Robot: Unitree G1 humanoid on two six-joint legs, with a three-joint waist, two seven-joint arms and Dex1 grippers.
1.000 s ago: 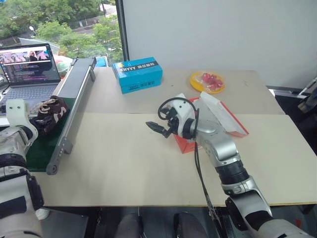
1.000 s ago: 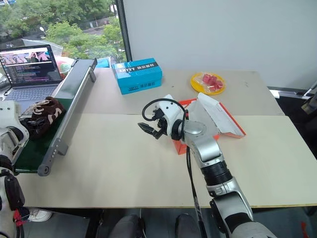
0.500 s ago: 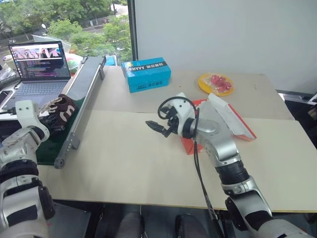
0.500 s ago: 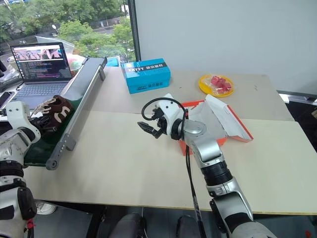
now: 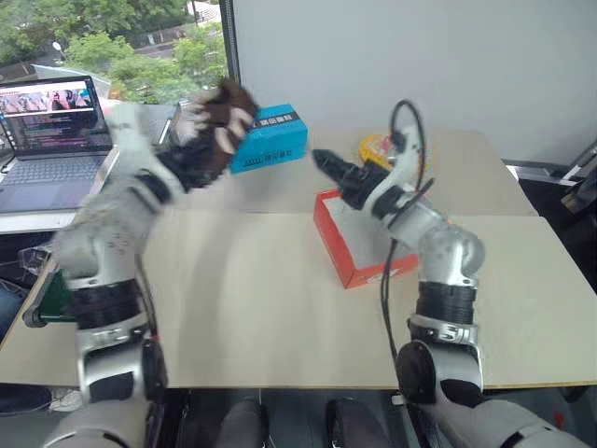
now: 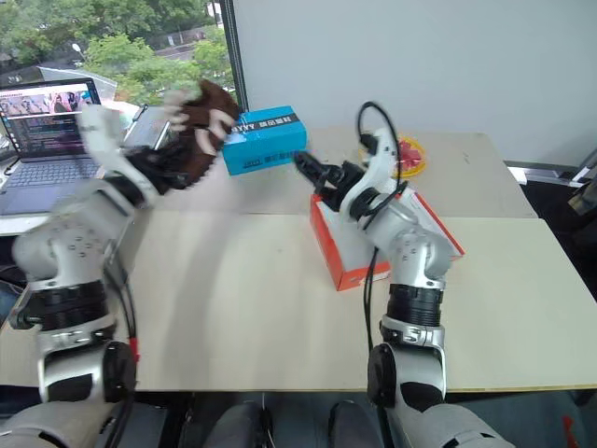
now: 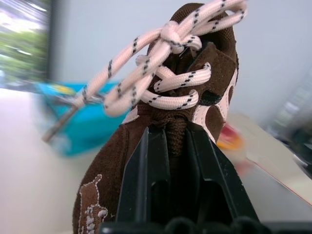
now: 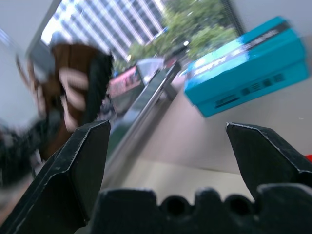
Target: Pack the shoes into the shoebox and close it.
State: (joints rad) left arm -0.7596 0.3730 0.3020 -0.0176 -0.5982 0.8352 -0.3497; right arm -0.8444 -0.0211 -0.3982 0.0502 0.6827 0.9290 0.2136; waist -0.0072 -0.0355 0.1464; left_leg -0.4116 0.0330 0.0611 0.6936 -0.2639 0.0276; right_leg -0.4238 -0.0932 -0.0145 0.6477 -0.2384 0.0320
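Observation:
A dark brown shoe with cream laces hangs in the air over the table's far left, near the blue box. My left gripper is shut on it, its black fingers clamped on the shoe's opening. The red shoebox lies on the table right of centre with its white inside showing, partly covered by my right arm. My right gripper hovers open and empty over the box's far left corner, pointing towards the shoe. Its fingers stand wide apart.
A blue box with white lettering lies at the back of the table. A yellow plate with red pieces sits behind my right arm. A laptop stands at far left, beside a grey rail.
My left arm swung up and to the right, lifting the shoe from the green belt at far left to above the table. My right gripper rose, moved right and rolled.

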